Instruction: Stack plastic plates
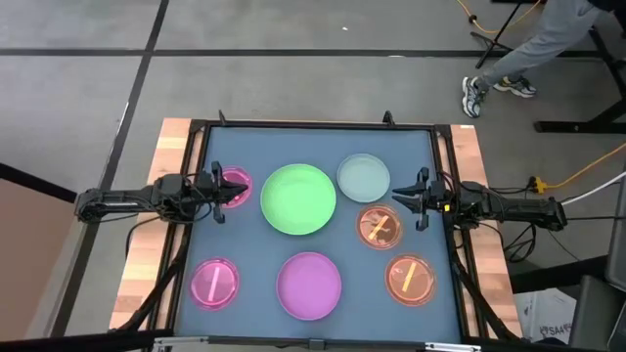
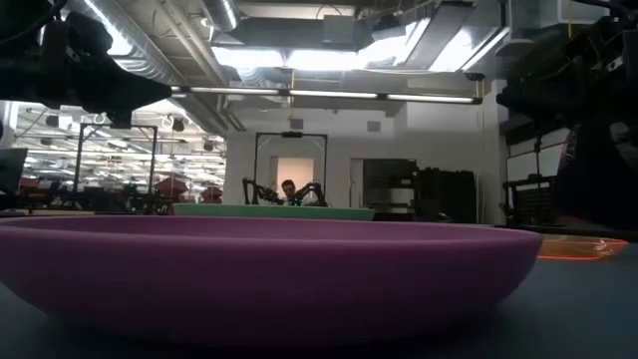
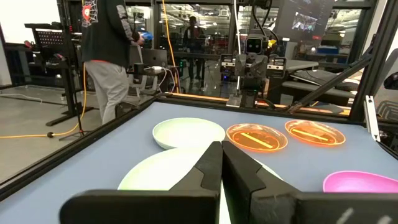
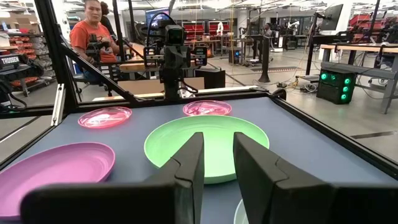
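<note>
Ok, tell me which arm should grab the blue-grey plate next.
Right, probably. The right gripper hovers just beside the blue-grey plate, jaws slightly apart. The left gripper sits over a pink plate across the green plate.

Dark blue-grey table (image 1: 254, 264) carries seven separate plates (image 1: 298, 198), none stacked.

Place: a robotics lab or open workshop hall.
Ceiling: exposed ducts (image 2: 189, 70) and strip lights (image 2: 329, 95).
Floor: bare grey concrete with taped lines (image 1: 137, 78).
Beyond the table's far edge: workbenches (image 4: 367, 53), equipment racks (image 2: 444, 194), trailing orange cables (image 3: 37, 134).
People: one standing (image 3: 109, 56), another seated (image 4: 93, 46).
</note>
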Action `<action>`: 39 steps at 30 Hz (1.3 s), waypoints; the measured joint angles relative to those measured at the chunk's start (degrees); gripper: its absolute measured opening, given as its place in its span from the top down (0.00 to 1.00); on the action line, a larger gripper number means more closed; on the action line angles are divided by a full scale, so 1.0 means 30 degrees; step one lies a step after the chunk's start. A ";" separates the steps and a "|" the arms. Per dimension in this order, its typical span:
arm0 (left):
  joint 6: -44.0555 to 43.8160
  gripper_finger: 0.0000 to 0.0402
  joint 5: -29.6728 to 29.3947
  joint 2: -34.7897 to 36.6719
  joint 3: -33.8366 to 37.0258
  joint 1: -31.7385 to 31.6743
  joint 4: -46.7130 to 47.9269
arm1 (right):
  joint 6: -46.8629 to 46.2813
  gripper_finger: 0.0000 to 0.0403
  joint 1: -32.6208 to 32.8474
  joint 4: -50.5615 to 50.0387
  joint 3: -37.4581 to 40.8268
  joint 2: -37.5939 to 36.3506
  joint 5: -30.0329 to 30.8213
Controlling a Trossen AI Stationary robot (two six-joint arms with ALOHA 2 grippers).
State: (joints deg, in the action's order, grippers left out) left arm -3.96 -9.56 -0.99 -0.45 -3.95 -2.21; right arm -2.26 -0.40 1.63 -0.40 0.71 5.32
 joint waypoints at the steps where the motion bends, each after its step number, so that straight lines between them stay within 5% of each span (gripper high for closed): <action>1: -0.0004 1.00 0.0000 -0.0007 0.0006 0.0006 -0.0002 | 0.0000 0.80 0.0004 -0.0003 0.0000 0.0003 0.0000; 34: -0.0011 1.00 0.0000 -0.0006 0.0002 0.0006 -0.0004 | -0.0914 0.80 0.0007 0.0412 0.0015 0.0003 0.0099; 39: -0.0011 1.00 0.0000 -0.0007 0.0007 0.0006 -0.0004 | -0.2852 0.80 0.0007 0.0539 0.0015 0.0000 0.1626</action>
State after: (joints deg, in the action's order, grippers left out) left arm -3.99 -9.56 -1.02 -0.43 -3.93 -2.22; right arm -10.82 -0.38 3.25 -0.36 0.71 10.20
